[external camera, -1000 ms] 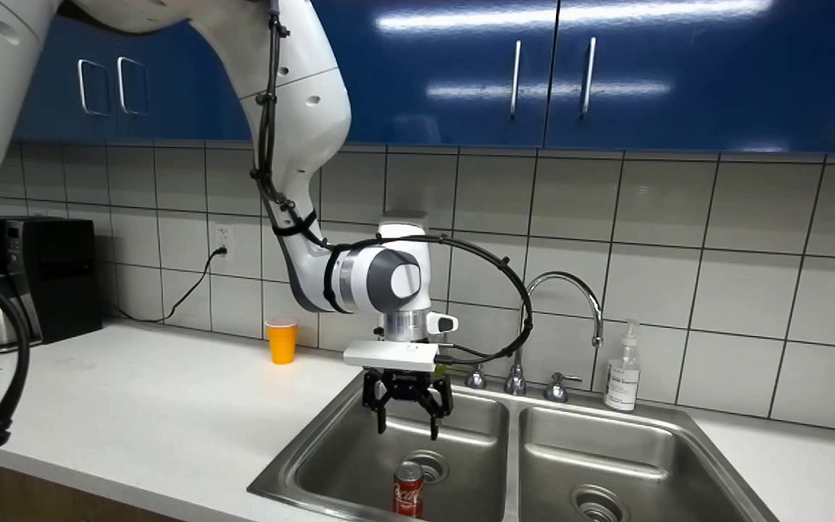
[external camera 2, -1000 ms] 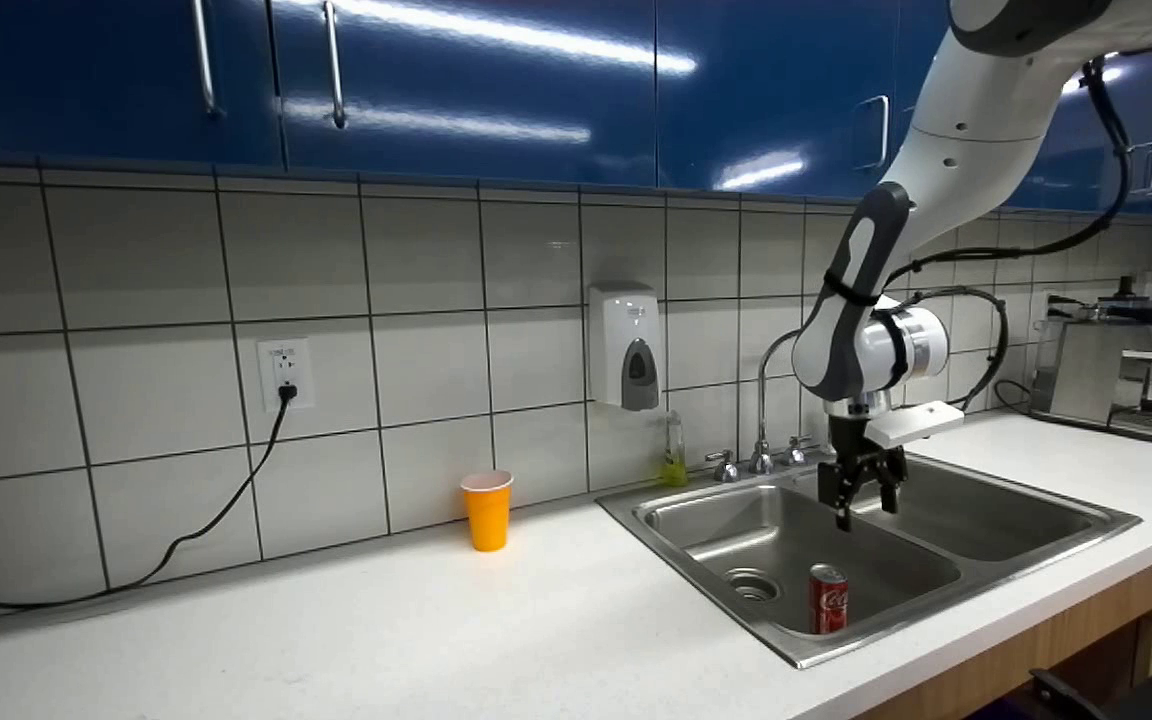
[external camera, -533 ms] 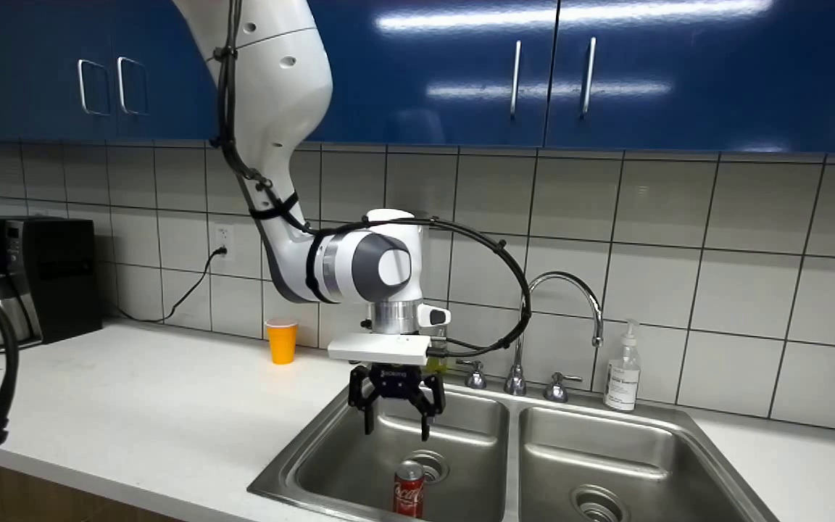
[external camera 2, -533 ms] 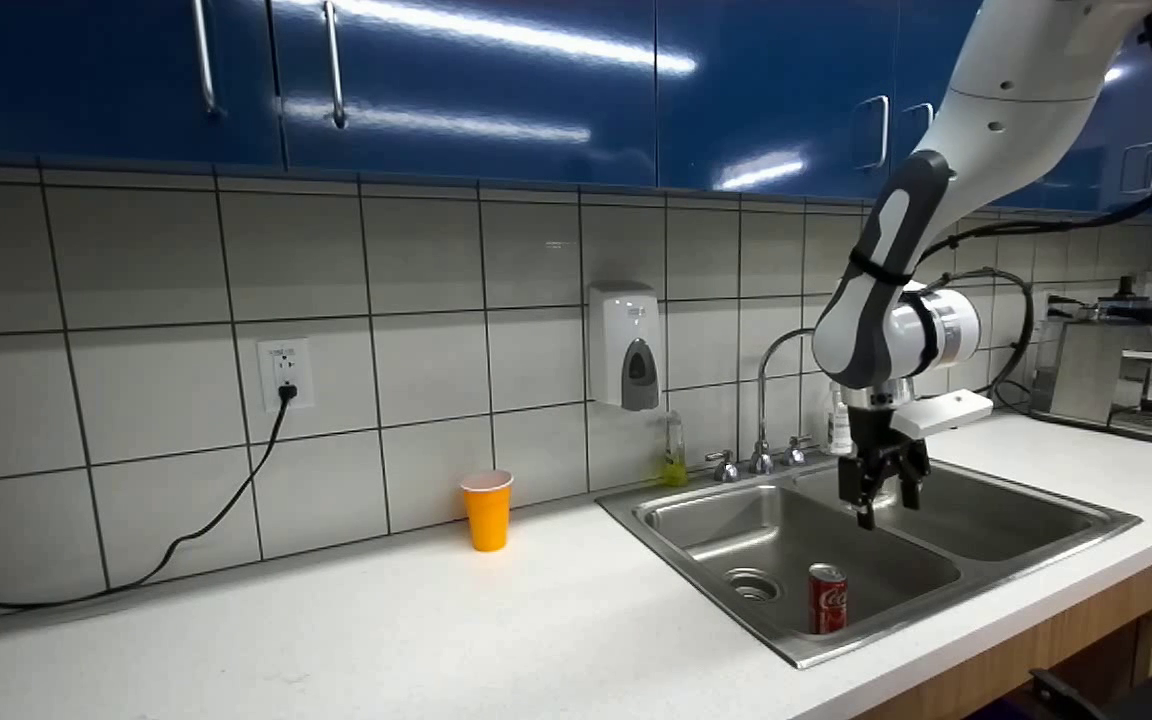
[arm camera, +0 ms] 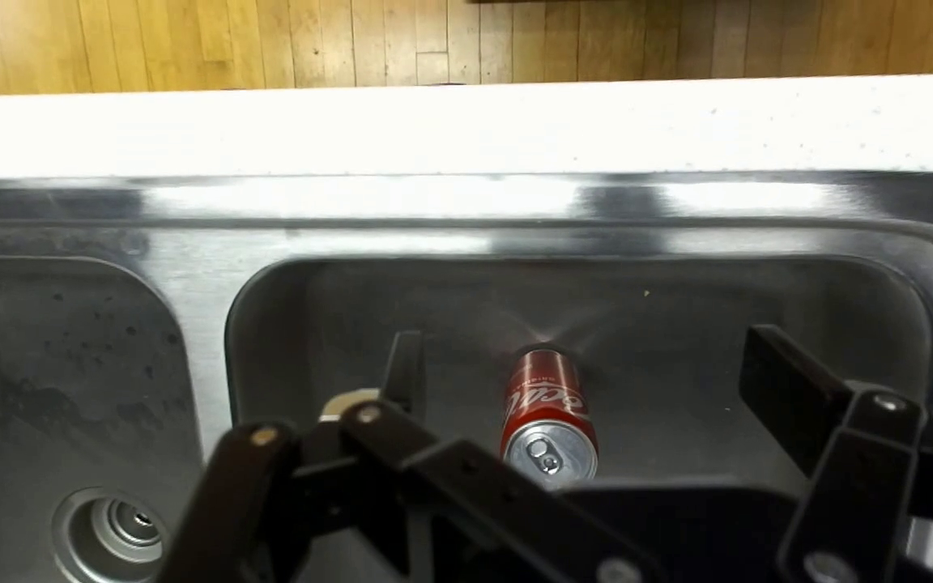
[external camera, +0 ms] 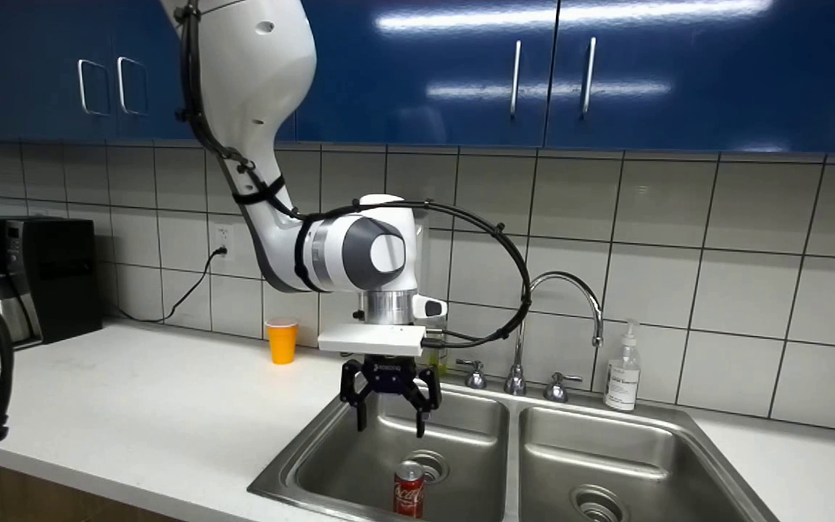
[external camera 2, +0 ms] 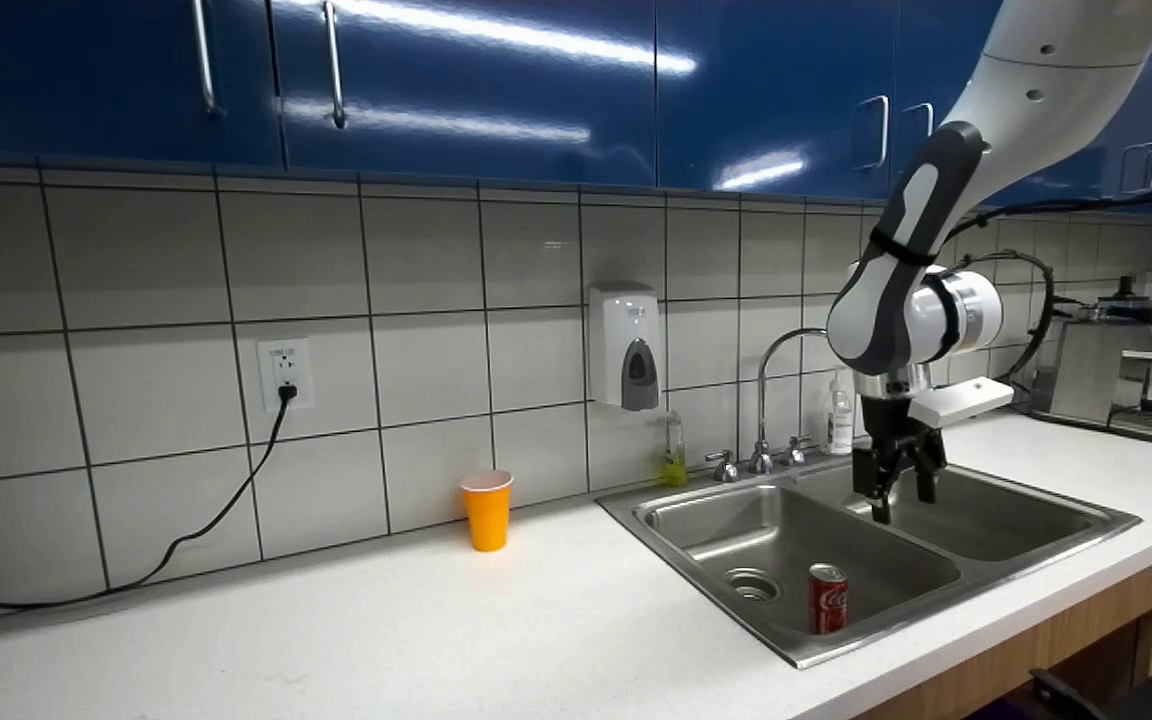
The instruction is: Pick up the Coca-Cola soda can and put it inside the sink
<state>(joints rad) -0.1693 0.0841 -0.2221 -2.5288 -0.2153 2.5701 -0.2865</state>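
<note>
The empty pincer (external camera 2: 904, 503) hangs above the 2-basin sink (external camera 2: 876, 570), jaws spread wide; in an exterior view, the Coca-Cola can (external camera 2: 828, 600) stands inside, at the pincer's 7 o'clock.

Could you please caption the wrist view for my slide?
Open black fingers frame a red metal Coca-Cola can standing upright in a grey steel sink.

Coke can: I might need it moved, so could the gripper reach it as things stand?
Probably yes: the open gripper hangs above the sink, the can stands upright inside, and nothing visible lies between them.
</note>
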